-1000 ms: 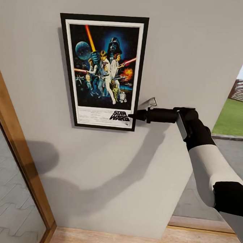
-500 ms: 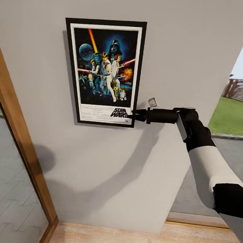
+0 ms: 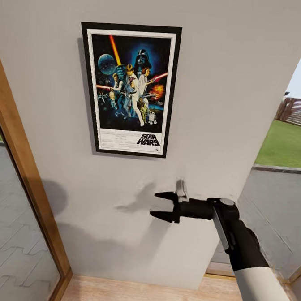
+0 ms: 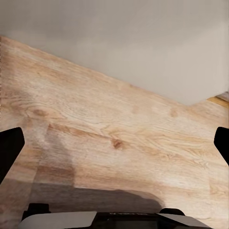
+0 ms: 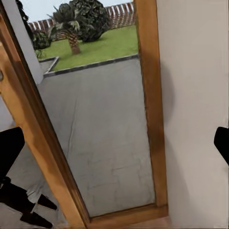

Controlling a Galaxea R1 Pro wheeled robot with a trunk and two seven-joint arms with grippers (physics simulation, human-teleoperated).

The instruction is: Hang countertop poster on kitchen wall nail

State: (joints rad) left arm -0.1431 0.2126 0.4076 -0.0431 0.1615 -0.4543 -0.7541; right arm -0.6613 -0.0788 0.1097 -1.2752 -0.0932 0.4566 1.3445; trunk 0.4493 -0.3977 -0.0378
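The poster (image 3: 128,89) hangs flat on the wall; the right end effector (image 3: 162,205), spread wide and empty, sits below it, suggesting only retreat remains.

The poster (image 3: 128,89) is showing a smooth printed paper face with a slight sheen, inside a matt black frame and a thin flat white border. The wall (image 3: 228,61) carrying it is looking like plain matt pale grey plaster, without texture. The right gripper (image 3: 162,205) is appearing as matt black plastic, and the forearm (image 3: 266,293) behind it is wearing a smooth white shell. The floor (image 4: 119,143) is showing pale grained wood with knots, faintly satin. The door frame (image 5: 150,105) is looking like warm varnished wood around clear glass.
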